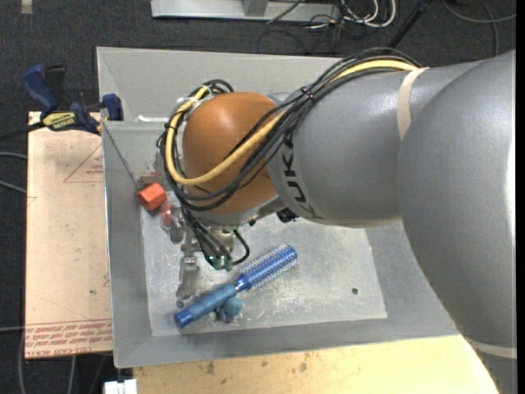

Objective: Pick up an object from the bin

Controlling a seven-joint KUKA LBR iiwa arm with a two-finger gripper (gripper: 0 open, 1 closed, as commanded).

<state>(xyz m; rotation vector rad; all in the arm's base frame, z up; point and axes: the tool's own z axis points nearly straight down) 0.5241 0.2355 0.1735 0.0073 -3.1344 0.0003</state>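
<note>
the gripper (195, 257) is seen low over the left part of the bin (344, 269), hung beneath the orange wrist cover (225, 150). whether it is open or closed cannot be told, and nothing can be made out in its grasp. so no pick is judged to have been made yet: the grasp and the lift out of the bin are both left to be done.

just beside the gripper, toward the bin's lower edge as viewed, a blue hairbrush (242, 284) is laid flat and slantwise. its handle is pointed at the lower left corner and its head is turned toward the middle of the floor. it is taken as the likeliest thing to be picked, though that is only a judgement. it is long, slim and bright blue, with pale bristles round the head. a small teal piece (233, 309) is tucked against the handle. further out, by the left wall, an orange block (152, 197) is found, with a small pinkish thing (168, 216) just beside it.
</note>
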